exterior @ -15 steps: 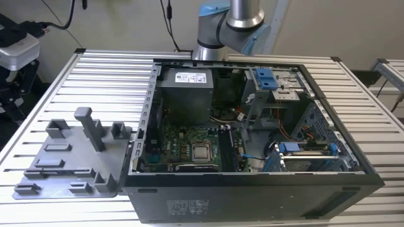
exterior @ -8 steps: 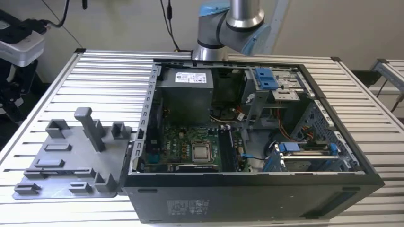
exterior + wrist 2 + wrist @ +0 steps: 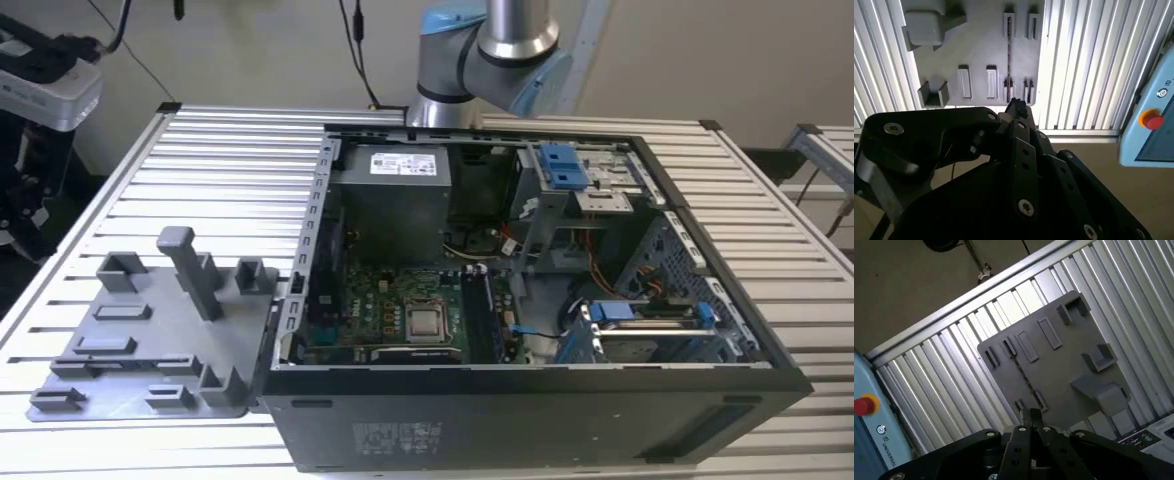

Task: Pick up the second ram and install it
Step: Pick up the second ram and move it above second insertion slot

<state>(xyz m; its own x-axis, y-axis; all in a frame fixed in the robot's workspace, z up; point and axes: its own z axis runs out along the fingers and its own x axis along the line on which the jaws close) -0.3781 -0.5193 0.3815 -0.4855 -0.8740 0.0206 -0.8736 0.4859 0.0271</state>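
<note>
One ram point(image 3: 1009, 55) stands edge-on along tray point(image 3: 979, 47).

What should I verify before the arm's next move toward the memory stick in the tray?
1. Dark, thin, flat memory stick seated edge-on in the grey plastic tray's slots: ok.
2. Black gripper apart from the stick, above the tray: ok.
3. Jaws open for a grasp: not ok, closed together, empty.
4. Black computer case open, green motherboard exposed: ok.
5. Free memory slot on the motherboard: cannot tell.
</note>
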